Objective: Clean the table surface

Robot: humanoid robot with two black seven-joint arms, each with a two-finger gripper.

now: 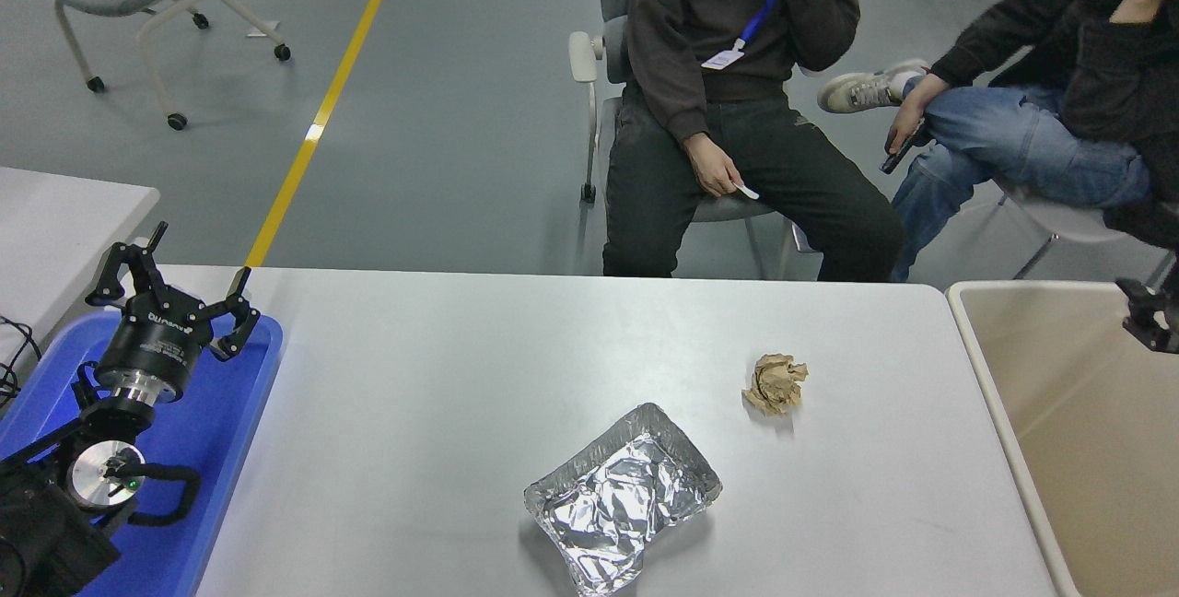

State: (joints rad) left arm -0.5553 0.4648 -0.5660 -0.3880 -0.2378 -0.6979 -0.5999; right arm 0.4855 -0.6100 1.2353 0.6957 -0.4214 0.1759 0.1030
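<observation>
Crumpled brown paper (775,383) and a dented foil tray (623,497), both light and crushable, lie on the bench (442,376) well left of the right jaws (1149,319), whose state I cannot tell; the parked left jaws (170,288) gape open

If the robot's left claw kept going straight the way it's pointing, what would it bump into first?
Probably nothing on the table. The left gripper hangs open over the blue tray, pointing away toward the far edge of the table surface. Beyond is floor with chairs and seated people, though depth is hard to judge.
</observation>
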